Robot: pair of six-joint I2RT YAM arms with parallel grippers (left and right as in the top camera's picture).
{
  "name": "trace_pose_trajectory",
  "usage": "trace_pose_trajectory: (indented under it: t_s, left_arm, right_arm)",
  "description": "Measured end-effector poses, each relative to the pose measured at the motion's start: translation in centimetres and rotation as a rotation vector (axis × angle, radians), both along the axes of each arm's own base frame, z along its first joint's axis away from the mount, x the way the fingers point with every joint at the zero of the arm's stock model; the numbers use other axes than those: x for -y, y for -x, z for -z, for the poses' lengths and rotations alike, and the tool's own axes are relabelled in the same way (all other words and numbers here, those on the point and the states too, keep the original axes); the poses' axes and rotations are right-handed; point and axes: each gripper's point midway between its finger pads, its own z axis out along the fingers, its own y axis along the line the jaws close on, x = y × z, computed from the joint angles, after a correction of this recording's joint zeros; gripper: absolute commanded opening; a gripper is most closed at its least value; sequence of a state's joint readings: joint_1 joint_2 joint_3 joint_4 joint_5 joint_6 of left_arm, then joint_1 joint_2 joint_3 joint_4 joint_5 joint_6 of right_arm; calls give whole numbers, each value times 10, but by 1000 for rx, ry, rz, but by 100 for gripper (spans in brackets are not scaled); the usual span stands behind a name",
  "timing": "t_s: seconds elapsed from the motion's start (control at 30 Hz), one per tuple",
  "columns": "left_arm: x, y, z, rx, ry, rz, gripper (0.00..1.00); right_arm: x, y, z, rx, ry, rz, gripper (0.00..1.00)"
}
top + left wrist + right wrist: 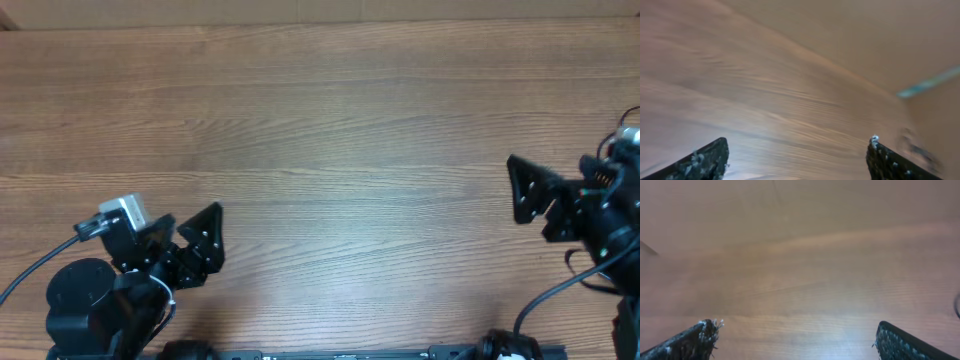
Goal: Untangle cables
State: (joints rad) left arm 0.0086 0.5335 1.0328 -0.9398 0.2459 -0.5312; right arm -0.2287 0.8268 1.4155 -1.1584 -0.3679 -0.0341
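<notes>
Searching all three views for the cables yields little: thin black cord is seen on the table (pixel 320 120) at the right edge, by the right gripper, and the rest is taken to lie outside the pictures. How far the untangling has gone therefore cannot be judged; only parts of loops are shown. The left gripper (pixel 188 238) is seen at the near left, its fingers (pixel 702 161) spread wide with nothing between them. The right gripper (pixel 520 190) is seen at the right edge, its fingers (pixel 685 344) likewise wide apart and empty. The thicker wires (pixel 40 268) fixed to the arms are seen too, and these are not to be mistaken for the task's cords. A blurred bluish streak (pixel 930 82) is caught far right in the left wrist view; what it is cannot be told. Nothing is seen standing in the way of either arm
</notes>
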Motion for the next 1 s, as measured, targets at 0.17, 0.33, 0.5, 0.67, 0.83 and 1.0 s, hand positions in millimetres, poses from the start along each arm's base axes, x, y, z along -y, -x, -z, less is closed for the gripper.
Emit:
trace_pose_trajectory:
  t_s: [0.17,0.33,0.5,0.67,0.83,1.0]
  left_arm:
    - [-20,2,13,-51,-58,-105,82]
    - [-32,7,15,-73,-93,-164,81]
    - [-40,14,5,-59,-135,-197,73]
    - [-43,26,16,-125,-168,-195,68]
    - [-46,34,18,-122,-185,-206,78]
    - [-49,33,6,-63,-192,-227,100]
  right_arm:
    - [6,18,12,-54,49,86,100]
    - [22,41,14,-56,71,214,100]
    - [44,61,17,-15,65,368,100]
    - [50,75,40,-40,26,437,100]
    - [52,78,40,17,-10,460,100]
    - [58,69,34,66,-15,495,100]
